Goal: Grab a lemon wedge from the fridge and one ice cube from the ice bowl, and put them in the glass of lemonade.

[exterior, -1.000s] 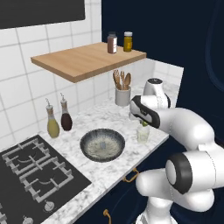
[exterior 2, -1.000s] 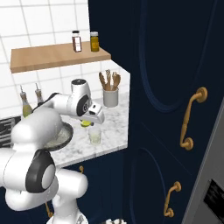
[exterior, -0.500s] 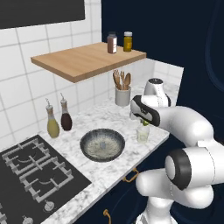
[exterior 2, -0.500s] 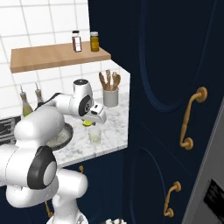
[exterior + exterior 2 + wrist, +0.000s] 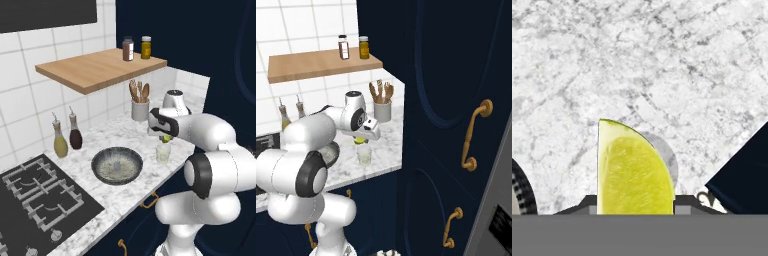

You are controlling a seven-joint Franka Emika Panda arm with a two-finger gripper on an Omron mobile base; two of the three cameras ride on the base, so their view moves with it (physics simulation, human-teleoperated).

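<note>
Yellow: one lemon wedge [image 5: 634, 172], gripped between the closed fingers of the gripper [image 5: 165, 138], sits at centre right of the left base view, directly above one glass [image 5: 163, 153]. One bowl [image 5: 117, 165] lies centre frame; two bottles [image 5: 67, 137] stand left.

My left base camera looks forward and down from behind my arm's left, my right one from its right; both share the marble surface [image 5: 125, 137] and wooden shelf [image 5: 321, 62]. My hand camera looks straight down, close above that surface.
</note>
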